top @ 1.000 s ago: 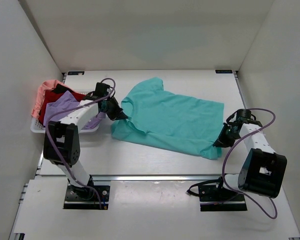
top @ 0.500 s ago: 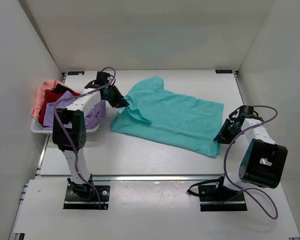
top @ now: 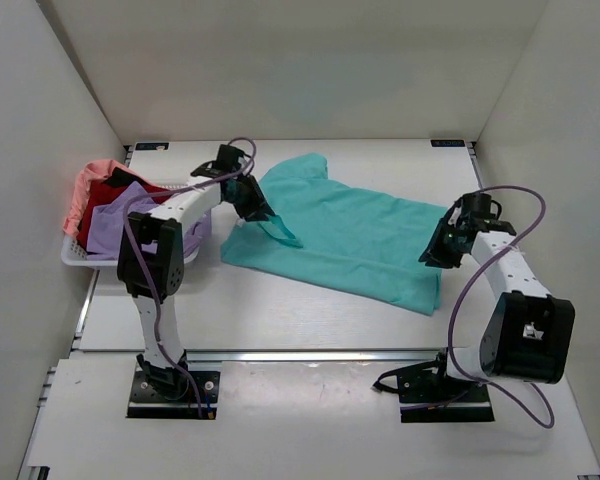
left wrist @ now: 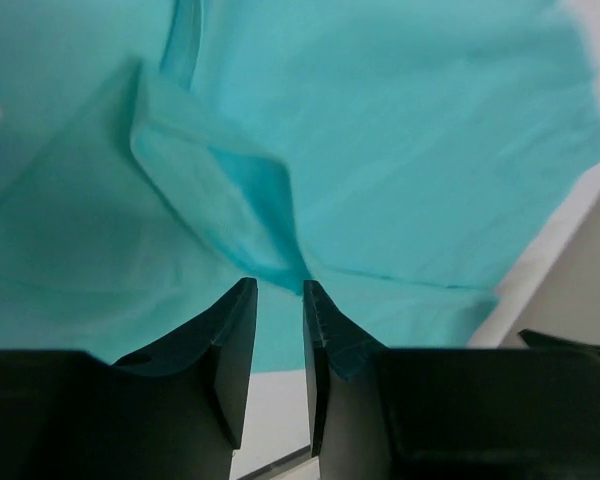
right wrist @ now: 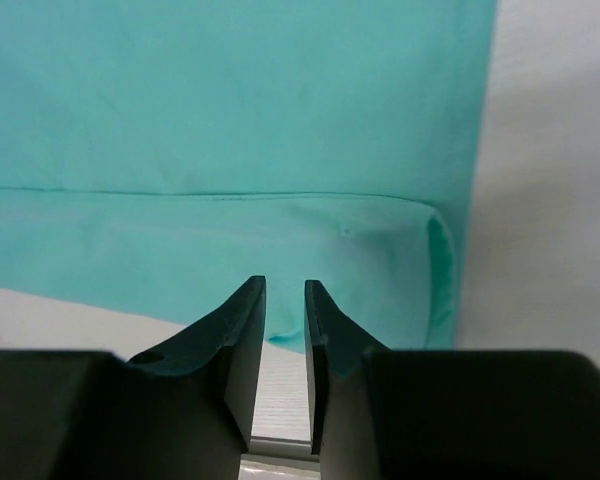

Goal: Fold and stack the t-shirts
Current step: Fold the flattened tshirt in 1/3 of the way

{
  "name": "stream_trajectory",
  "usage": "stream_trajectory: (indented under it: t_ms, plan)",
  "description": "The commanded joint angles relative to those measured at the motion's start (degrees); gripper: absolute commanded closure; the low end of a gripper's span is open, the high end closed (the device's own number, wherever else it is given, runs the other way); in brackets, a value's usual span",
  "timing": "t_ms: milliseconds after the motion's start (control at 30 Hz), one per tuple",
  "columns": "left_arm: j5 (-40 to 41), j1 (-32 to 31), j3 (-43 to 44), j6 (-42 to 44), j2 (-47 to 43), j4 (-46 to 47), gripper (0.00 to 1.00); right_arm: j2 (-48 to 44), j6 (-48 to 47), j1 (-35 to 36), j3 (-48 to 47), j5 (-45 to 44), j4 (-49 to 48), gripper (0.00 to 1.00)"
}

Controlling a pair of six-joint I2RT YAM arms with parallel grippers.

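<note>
The teal t-shirt (top: 360,235) lies spread across the middle of the table. My left gripper (top: 263,212) is partly open and empty above its near sleeve at the left; the left wrist view shows the cloth (left wrist: 410,150) lying below the parted fingers. My right gripper (top: 432,257) is partly open and empty above the shirt's right edge, with the near strip doubled over; in the right wrist view the flap (right wrist: 230,260) lies flat below the gripper (right wrist: 284,283). The lavender (top: 120,215), dark red (top: 110,192) and salmon (top: 88,180) shirts lie heaped at the left.
A white mesh basket (top: 75,258) at the table's left edge holds the three heaped shirts. White walls close in the back and both sides. Bare table shows in front of the teal shirt and along its right edge (right wrist: 550,200).
Both grippers have moved away from the near edge, leaving the shirt's near sleeve and near hem corner lying on the shirt. A fold line has formed along its near side.
</note>
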State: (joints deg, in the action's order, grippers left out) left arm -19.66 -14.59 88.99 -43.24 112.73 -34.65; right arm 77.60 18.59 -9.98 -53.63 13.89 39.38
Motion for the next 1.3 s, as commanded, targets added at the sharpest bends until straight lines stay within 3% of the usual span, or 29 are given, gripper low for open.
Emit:
stream_trajectory:
  t_ms: [0,300,567,867,1000,1200,1267]
  plan:
    - [5.4,-4.12,-2.59,2.1,-2.69,-3.66,0.64,1.31,1.01,3.12,1.85,0.44,-2.98,0.8]
    - [19.2,-9.66,-2.76,5.97,3.9,-11.74,0.65,10.02,0.05,2.86,2.73,-3.96,-6.76,0.79]
    - [18.79,-10.64,-19.44,6.42,0.39,-10.35,0.66,21.17,-1.71,4.97,-2.7,-6.58,-5.54,0.76]
    - [17.99,-12.66,-31.24,6.77,-9.8,-9.38,0.65,22.43,-0.84,4.88,-6.06,-6.86,0.78,0.78]
    - [16.32,-10.38,-27.66,7.56,-13.66,-10.52,0.59,19.44,-0.84,5.93,-3.33,-7.21,1.06,0.75]
    - [15.54,-9.32,-7.21,10.73,-14.82,-13.86,0.42,15.83,-1.72,4.71,-12.62,-7.21,5.18,0.67]
    - [14.05,-7.13,-2.01,10.37,-12.98,-11.94,0.43,14.95,-1.37,4.71,-15.7,-6.86,5.36,0.66]
